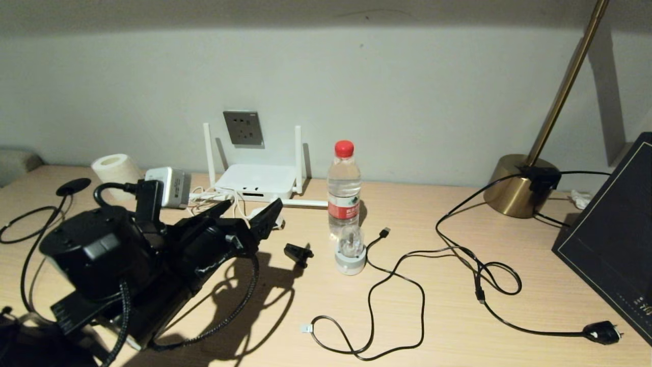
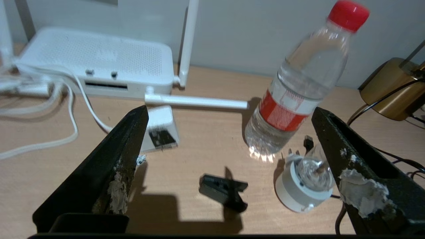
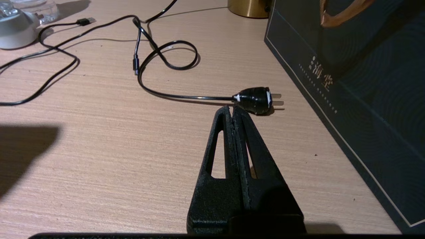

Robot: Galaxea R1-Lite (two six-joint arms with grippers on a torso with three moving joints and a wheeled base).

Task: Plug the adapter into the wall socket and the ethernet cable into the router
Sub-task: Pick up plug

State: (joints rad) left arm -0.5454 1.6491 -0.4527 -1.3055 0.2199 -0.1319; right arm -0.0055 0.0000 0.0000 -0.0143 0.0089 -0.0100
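Adapter (image 2: 161, 130), small white cube on wood-grain desk (image 1: 407, 316), between wide-spread left gripper (image 2: 229, 122) fingers.

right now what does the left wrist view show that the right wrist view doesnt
Only the left wrist view: the open left tool, the router, the adapter beside one finger, a small black clip and the bottle's red cap.
Only the right wrist view: the shut right tool over bare desk, the black plug and a dark box.
Both: the wooden desk, the white puck, the brass lamp base and the small USB plug.
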